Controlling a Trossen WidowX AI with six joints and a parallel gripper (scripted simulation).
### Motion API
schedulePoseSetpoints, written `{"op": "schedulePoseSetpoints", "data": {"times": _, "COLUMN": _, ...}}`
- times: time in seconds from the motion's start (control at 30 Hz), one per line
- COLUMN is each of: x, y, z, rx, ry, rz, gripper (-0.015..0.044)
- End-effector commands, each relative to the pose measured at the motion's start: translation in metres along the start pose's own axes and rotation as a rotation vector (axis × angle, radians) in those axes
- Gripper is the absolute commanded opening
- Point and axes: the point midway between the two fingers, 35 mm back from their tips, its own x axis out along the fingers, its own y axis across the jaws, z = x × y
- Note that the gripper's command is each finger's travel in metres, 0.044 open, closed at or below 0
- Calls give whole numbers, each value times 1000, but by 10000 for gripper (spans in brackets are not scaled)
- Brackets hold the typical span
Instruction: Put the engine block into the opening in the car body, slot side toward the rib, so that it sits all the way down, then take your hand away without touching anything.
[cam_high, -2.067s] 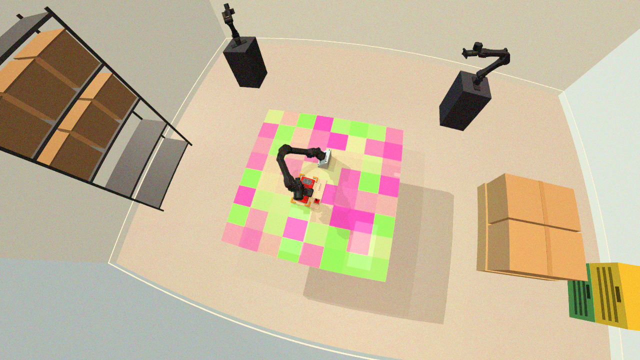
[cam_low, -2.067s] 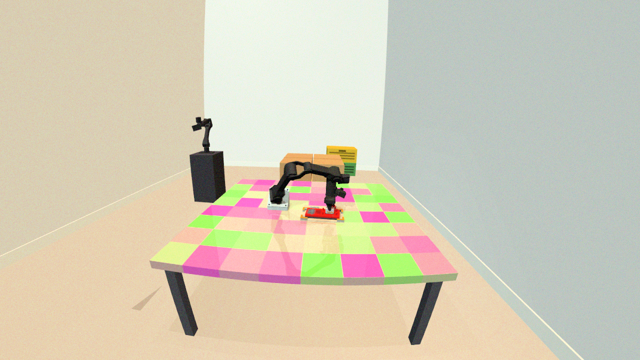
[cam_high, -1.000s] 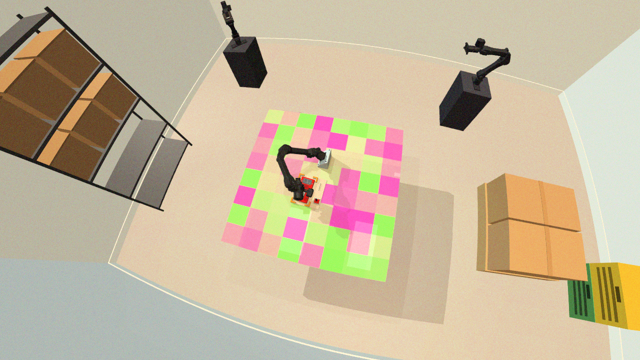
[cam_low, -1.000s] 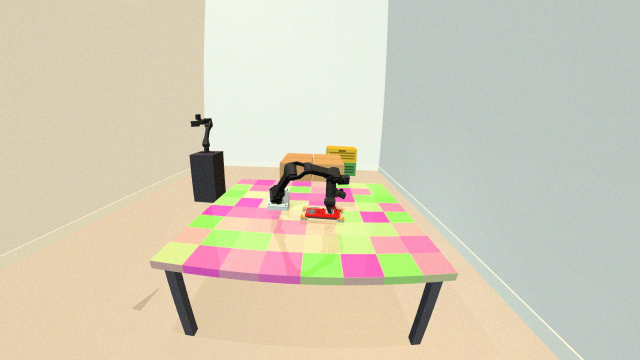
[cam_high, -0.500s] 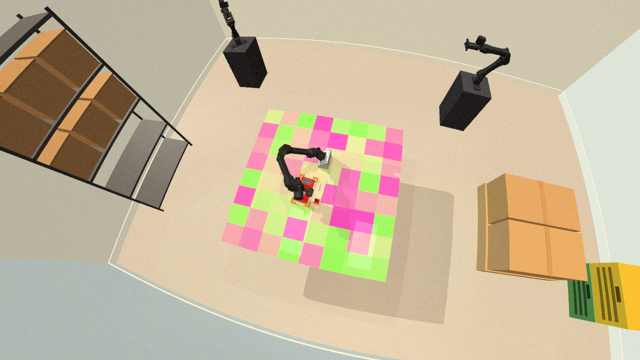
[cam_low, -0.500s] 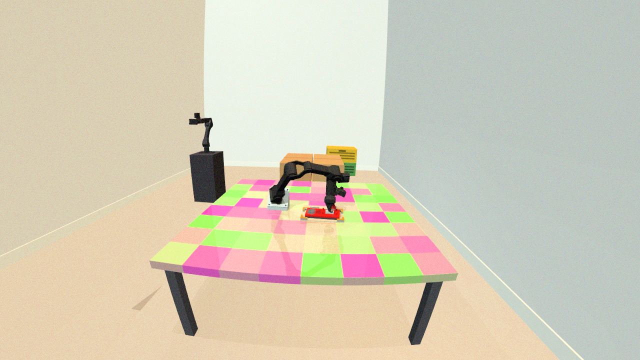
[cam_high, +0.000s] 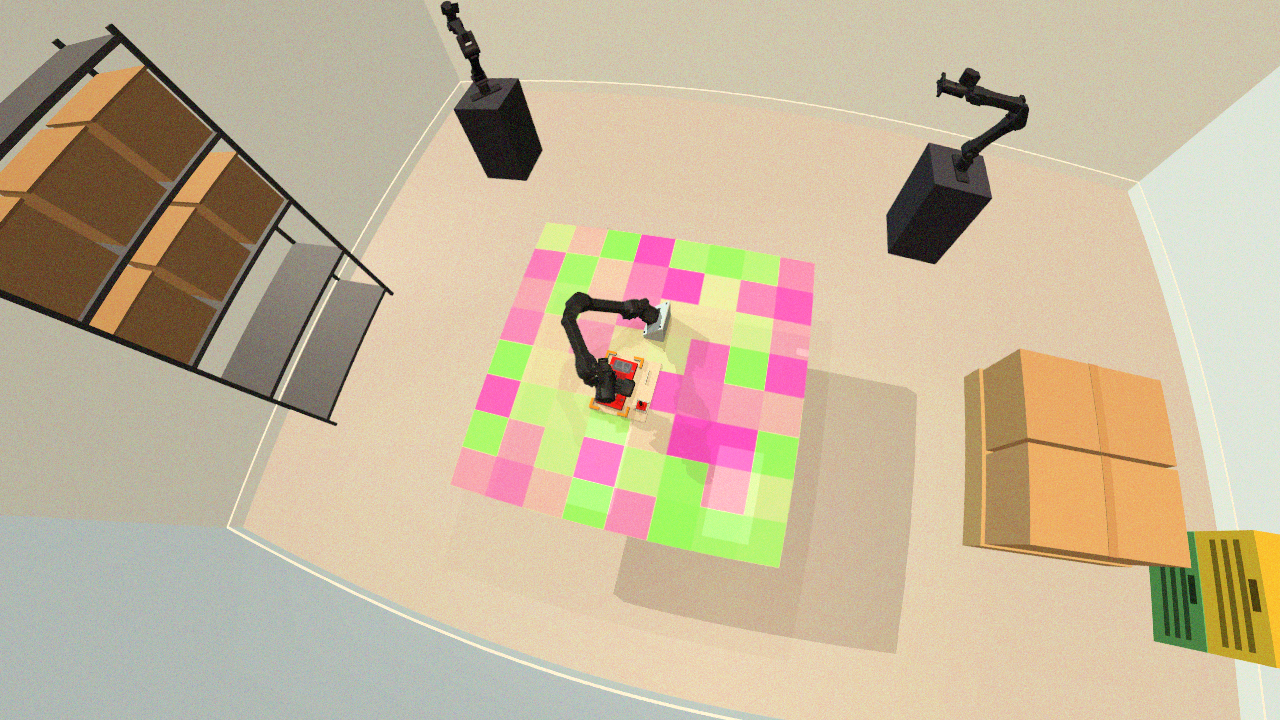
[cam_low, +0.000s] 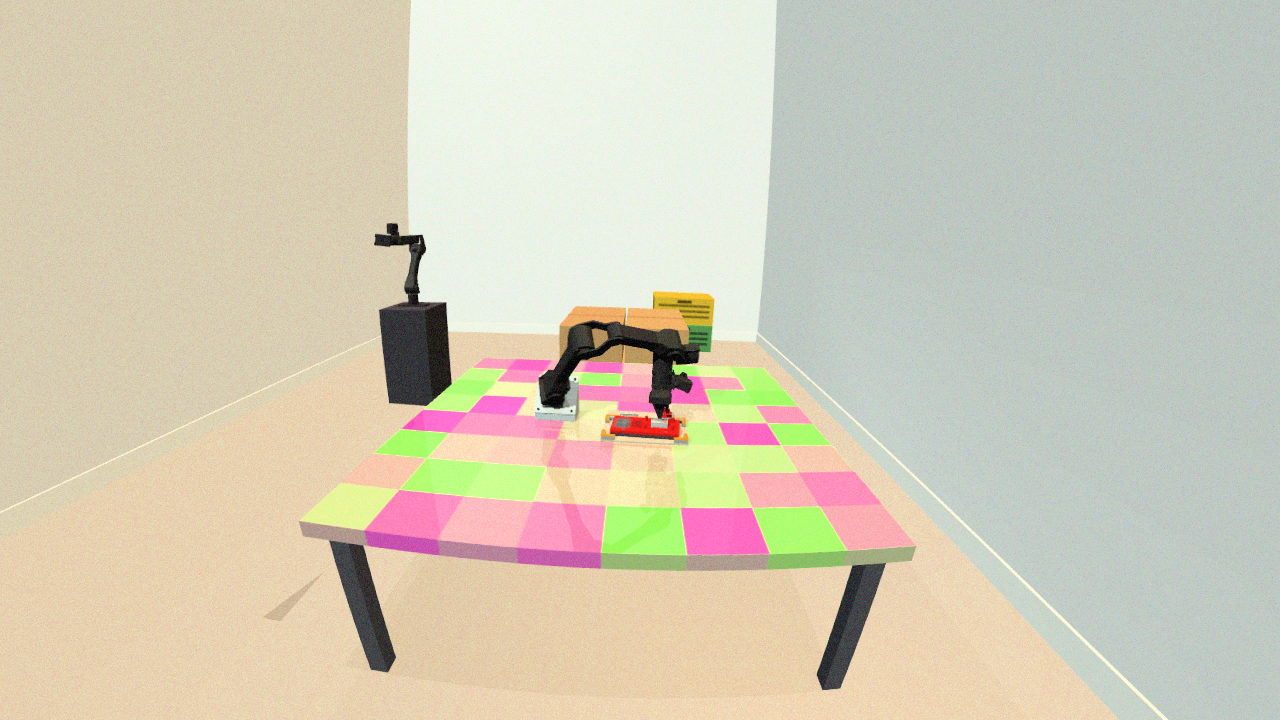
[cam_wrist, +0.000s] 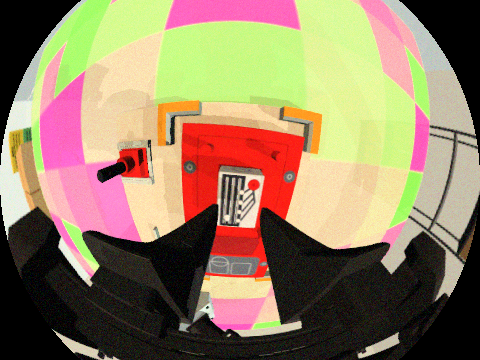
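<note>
red car body (cam_high: 617, 403) (cam_low: 637, 428) (cam_wrist: 200, 145), white engine block (cam_low: 659, 423) (cam_wrist: 238, 197) with black stripes, table (cam_high: 510, 447) (cam_low: 501, 519) (cam_wrist: 230, 60) in pink-green-cream checks
</note>
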Motion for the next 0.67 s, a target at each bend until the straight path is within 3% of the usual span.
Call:
{"op": "schedulePoseSetpoints", "data": {"times": 0.0, "x": 0, "y": 0, "z": -1, "rx": 5, "ry": 4, "rz": 3, "gripper": 46}}
{"op": "schedulePoseSetpoints", "data": {"times": 0.07, "x": 0, "y": 0, "z": -1, "rx": 5, "ry": 4, "rz": 3, "gripper": 0}}
{"op": "schedulePoseSetpoints", "data": {"times": 0.63, "x": 0, "y": 0, "z": -1, "rx": 5, "ry": 4, "rz": 3, "gripper": 0}}
